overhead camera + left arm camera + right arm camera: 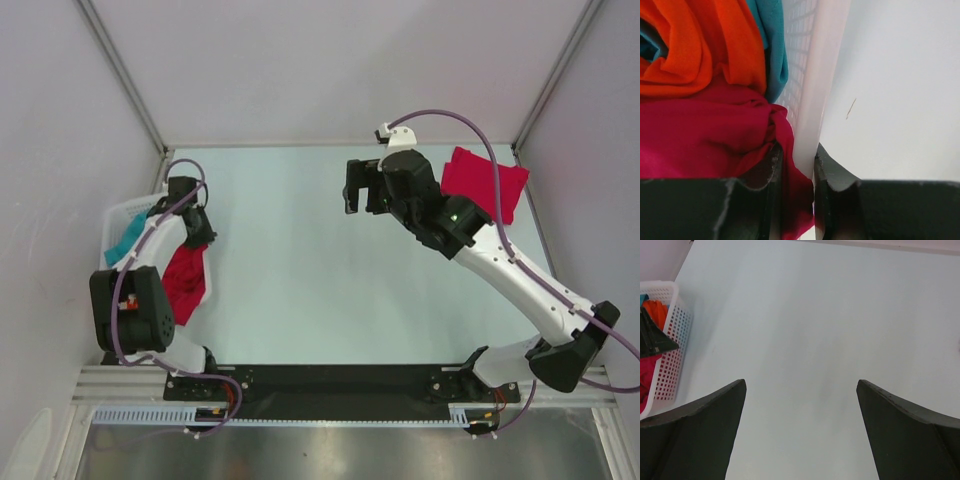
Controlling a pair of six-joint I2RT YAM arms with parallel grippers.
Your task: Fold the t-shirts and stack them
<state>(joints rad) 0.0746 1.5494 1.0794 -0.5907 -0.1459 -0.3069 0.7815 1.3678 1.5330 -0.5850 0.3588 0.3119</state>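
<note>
Left jaws: nearly closed, pinching a fold of the crimson-red soft cloth t-shirt (700, 135) hard against the rim of the white plastic mesh basket (807, 75) | Right jaws: spread wide, empty, over the pale counter (805, 315) | Beyond: second crimson-red t-shirt (487, 180) at the counter's far right corner | Advice: lift straight up and clear of the rim, so the orange cloth (690, 45) stays put.

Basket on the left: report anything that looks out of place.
A crimson t-shirt spills bunched over the basket, across its white rim, pinched in the left gripper. Inside lie orange cloth and teal cloth; nothing looks damaged.
</note>
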